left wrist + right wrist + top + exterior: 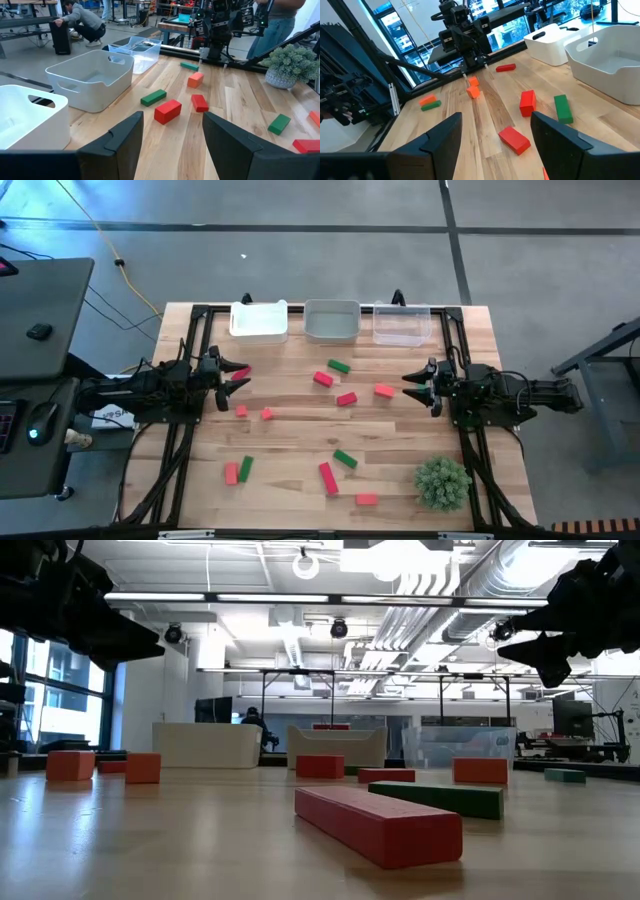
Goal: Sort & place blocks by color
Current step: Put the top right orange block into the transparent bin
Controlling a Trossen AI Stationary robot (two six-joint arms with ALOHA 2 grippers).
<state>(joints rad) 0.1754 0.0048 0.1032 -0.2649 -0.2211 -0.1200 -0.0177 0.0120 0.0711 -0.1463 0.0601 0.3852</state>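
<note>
Several red, green and orange blocks lie flat and scattered on the wooden table (300, 435). Mid-table are a green bar (338, 365), red bars (322, 379) (346, 399) and an orange one (384, 391). Two orange cubes (241, 411) (266, 414) lie left of centre. More blocks lie near the front, among them a long red bar (328, 477). My left gripper (235, 377) (172, 145) is open and empty above the left side, beside a red block (244, 370). My right gripper (410, 387) (495, 142) is open and empty above the right side.
Three bins stand along the far edge: white (259, 320), grey (331, 320), clear (402, 323). A bushy green plant (442, 483) stands at the front right. A black frame runs along the table's left and right sides. A person crouches in the room beyond (82, 20).
</note>
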